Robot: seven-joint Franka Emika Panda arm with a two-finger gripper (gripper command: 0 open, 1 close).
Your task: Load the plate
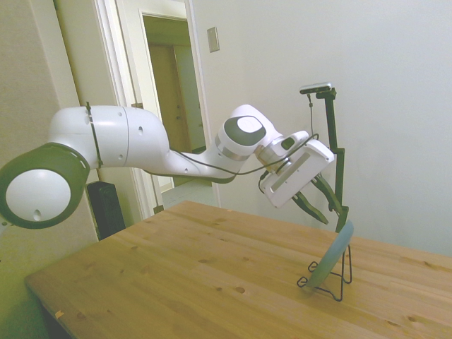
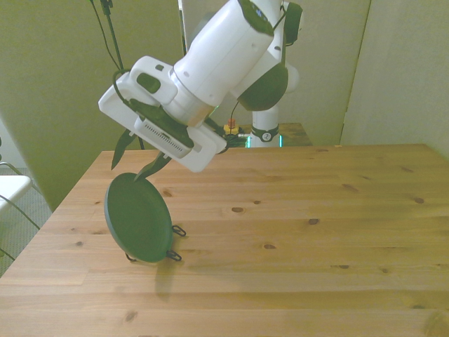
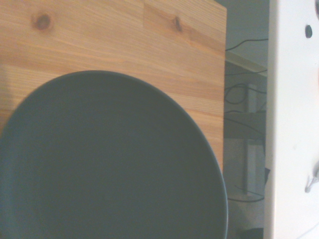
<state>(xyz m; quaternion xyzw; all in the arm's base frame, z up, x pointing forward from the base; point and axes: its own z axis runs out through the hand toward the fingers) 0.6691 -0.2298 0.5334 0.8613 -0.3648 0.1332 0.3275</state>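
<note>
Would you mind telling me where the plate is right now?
The plate stands tilted on edge in the black wire stand near the front view's left table edge, directly below the hand.

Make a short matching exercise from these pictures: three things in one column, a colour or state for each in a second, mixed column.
Things:
1. plate
2. wire stand
3. tool

States:
A. open, above the plate's top edge
B. thin and black, on the table
C. grey-green, standing on edge

Pairs: 1-C, 2-B, 3-A
</note>
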